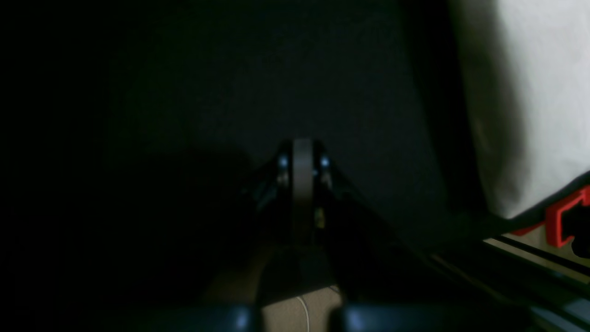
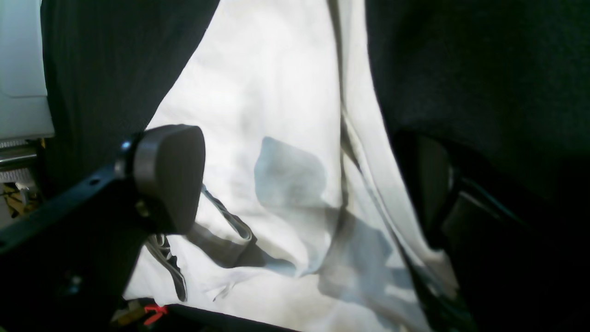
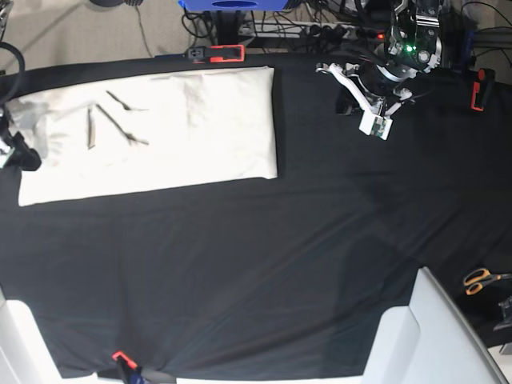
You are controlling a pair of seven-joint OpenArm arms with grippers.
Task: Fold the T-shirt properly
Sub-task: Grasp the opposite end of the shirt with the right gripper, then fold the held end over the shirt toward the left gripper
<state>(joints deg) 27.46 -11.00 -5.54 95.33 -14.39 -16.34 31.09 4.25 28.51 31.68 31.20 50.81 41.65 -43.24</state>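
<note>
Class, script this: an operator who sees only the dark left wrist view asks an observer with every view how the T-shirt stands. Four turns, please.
Operator: My view is nearly black. Where is the T-shirt?
Observer: The T-shirt lies flat as a long rectangle on the black tablecloth, at the base view's upper left.
Operator: And the other arm?
Observer: The right end effector is open over wrinkled cloth at the shirt's left end in the base view.
</note>
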